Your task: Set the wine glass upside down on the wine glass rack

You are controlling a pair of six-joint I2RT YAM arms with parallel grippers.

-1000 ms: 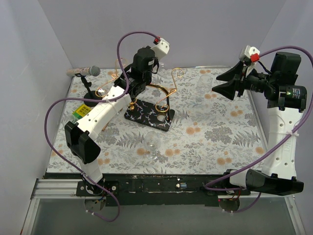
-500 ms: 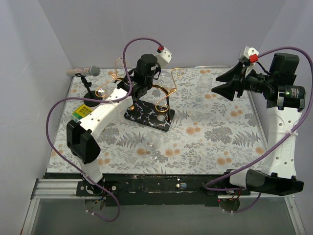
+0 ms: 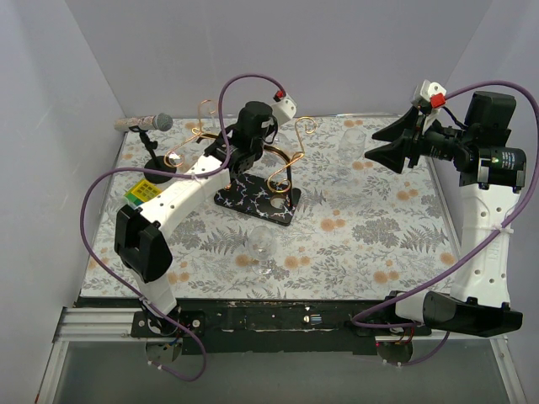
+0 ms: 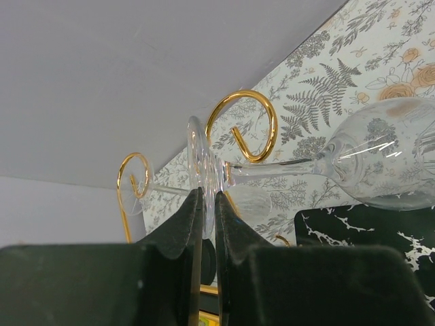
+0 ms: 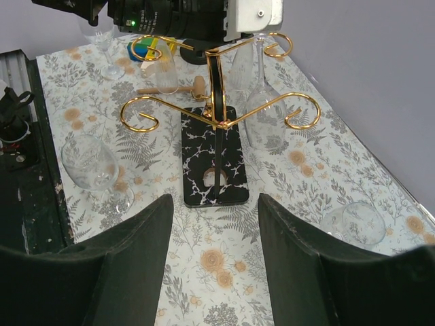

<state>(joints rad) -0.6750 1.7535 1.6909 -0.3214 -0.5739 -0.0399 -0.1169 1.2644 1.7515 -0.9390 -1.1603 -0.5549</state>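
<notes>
Floral-patterned counter (image 3: 370, 236) sits inside grey walls. At upper centre, the left gripper (image 4: 207, 198) has its jaws pinching the foot of the wine glass (image 4: 380, 159), whose stem lies beside a gold spiral of the wine glass rack (image 3: 257, 200). At upper right, the right gripper (image 3: 370, 144) hovers, jaws spread.

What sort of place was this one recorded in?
Probably a lab robot test cell rather than a home: plain grey walls box in a small floral-covered table, and a black mounting rail runs along its near edge.
</notes>
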